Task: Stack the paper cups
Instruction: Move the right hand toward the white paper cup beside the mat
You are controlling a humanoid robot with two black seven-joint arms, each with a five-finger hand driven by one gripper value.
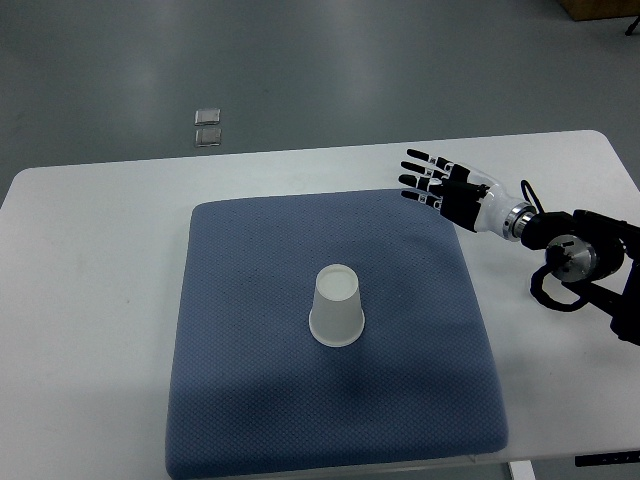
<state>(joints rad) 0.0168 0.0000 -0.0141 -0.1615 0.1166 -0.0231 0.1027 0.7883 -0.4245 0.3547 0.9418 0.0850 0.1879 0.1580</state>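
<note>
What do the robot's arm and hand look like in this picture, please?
Only the right arm shows, coming in from the right edge. The right hand has black segmented fingers with small white marks at the joints and a white back of the palm. A shiny metal ring forms the wrist, followed by black rounded joint housings, one with a grey circular cap. A thin black cable loops above the forearm.

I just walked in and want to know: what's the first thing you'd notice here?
A white paper cup sits upside down near the middle of a blue mat on a white table. At the mat's far right corner hovers the black-and-white right hand, fingers spread, holding nothing.
</note>
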